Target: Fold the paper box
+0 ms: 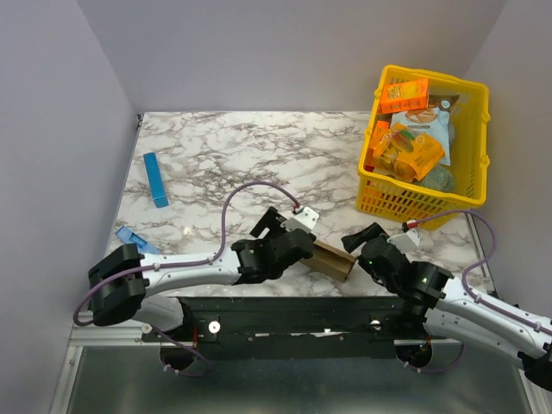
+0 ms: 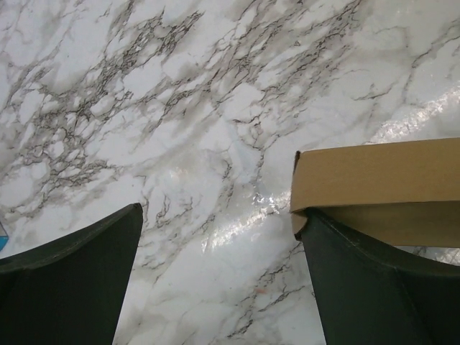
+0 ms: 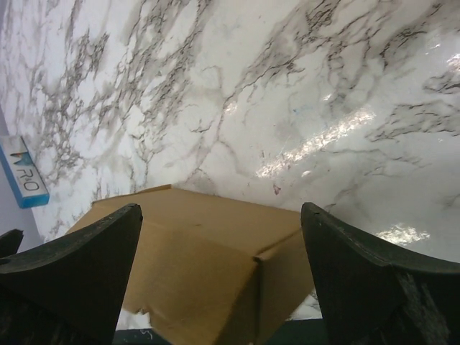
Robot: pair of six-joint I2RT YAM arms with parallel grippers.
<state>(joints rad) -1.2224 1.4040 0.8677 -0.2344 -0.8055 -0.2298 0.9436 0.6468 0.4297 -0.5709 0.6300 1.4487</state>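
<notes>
Near the middle of the table's point(image 1: 224, 155) near edge, the left gripper point(image 2: 221, 212) hangs spread, set right at the left end of the paper box point(image 1: 335, 261), likely to brace it. Rightward, the right gripper point(image 3: 221, 208) hovers spread wide over the box, apparently lined up to close on it.

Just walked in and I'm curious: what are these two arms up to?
Two robot arms are working on a small brown paper box lying on the marble table close to their bases. The left gripper and the right gripper flank it, one at each end, both open, so neither grips it. A yellow basket of snacks stands apart at the far right.
</notes>
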